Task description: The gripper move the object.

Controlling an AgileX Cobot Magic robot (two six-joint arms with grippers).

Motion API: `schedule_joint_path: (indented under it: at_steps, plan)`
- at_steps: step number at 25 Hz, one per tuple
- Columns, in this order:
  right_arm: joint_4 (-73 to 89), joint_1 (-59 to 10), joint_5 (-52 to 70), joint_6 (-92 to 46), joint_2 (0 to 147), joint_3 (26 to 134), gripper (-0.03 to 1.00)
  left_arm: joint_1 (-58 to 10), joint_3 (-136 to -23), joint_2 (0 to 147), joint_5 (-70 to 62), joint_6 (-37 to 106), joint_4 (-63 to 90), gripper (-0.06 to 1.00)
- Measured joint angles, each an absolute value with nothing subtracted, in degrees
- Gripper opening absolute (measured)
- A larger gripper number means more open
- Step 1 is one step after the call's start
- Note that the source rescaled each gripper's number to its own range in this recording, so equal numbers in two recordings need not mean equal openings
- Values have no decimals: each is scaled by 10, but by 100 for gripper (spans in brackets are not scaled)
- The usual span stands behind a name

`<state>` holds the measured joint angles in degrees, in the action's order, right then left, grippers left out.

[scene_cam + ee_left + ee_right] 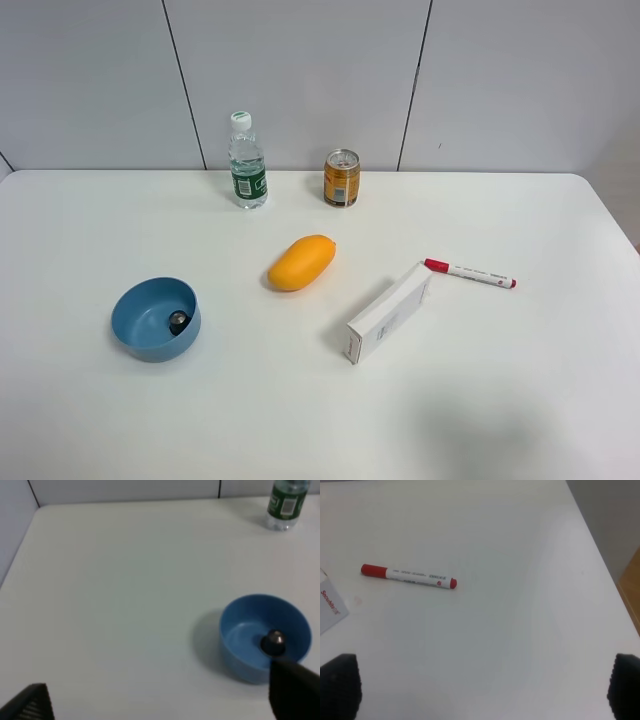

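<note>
The object, a tiny dark metallic capsule (178, 321), lies inside a blue bowl (150, 340) at the table's left front. It also shows in the left wrist view (273, 641), inside the bowl (240, 665). My left gripper (160, 702) is open and empty, short of the bowl, with one fingertip (295, 690) overlapping the bowl's near rim in the picture. My right gripper (480, 690) is open and empty over bare table, near the marker. Neither arm shows in the exterior view.
An orange-yellow mango (301, 262) lies mid-table. A white carton (389, 312) lies to its right, and a red-capped marker (470, 272) (408, 576) beyond that. A water bottle (247, 162) (286, 502) and a can (342, 178) stand at the back.
</note>
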<state>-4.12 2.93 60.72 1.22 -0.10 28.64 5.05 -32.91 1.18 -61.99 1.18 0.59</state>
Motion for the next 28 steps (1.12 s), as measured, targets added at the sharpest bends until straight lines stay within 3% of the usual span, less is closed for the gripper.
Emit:
schedule_joint_path:
  at_steps: [28]
  plan:
    - [-41,29,607,12,-1,286,100,50,-291,-3,-603,12,6,81]
